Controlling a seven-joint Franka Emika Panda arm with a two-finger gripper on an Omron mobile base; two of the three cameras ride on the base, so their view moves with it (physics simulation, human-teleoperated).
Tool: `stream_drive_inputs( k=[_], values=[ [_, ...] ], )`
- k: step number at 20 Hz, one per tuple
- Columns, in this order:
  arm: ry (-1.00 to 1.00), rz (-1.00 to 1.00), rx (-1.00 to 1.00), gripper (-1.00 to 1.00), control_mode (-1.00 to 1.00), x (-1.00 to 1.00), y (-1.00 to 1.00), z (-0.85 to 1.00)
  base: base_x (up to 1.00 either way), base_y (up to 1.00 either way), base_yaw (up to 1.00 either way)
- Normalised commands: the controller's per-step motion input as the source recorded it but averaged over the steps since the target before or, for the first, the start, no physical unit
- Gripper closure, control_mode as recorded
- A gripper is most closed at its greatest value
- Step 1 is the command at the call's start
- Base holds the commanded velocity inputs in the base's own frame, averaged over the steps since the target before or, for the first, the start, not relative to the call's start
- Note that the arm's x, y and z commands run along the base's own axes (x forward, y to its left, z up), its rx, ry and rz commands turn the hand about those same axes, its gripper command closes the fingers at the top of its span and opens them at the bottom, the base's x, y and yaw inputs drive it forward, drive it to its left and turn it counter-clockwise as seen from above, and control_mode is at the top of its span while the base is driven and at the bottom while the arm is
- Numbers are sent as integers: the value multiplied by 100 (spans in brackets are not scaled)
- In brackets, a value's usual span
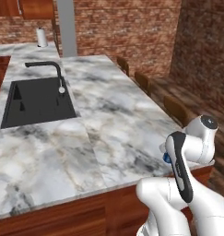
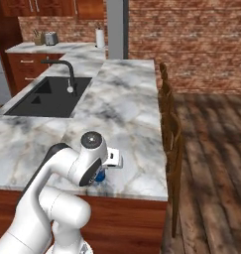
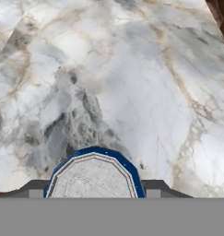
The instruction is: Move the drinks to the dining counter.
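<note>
One of the drinks, a blue-and-white can [image 3: 94,177], sits between my gripper's [image 3: 94,192] two dark fingertips, seen from above in the hand view. My gripper is shut on it. A sliver of the blue can [image 1: 166,158] peeks out behind the hand near the front right edge of the dining counter [image 1: 118,115], and the can [image 2: 99,176] also shows under the hand in the right base view. It is low over the marble; whether it touches I cannot tell. The veined marble of the dining counter [image 3: 132,69] spreads ahead of the can.
A black sink [image 1: 37,101] with a black faucet [image 1: 56,73] is set into the counter's far left. Wooden chairs [image 2: 169,124] line the counter's right edge. A paper towel roll [image 1: 42,38] stands on the back counter.
</note>
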Motion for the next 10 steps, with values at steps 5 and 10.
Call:
stream_drive_inputs(
  k=[5,10],
  values=[
    [0,0,0,100,100,0,0,0,50,-8,30],
    [0,0,0,100,100,0,0,0,45,-3,30]
  ],
)
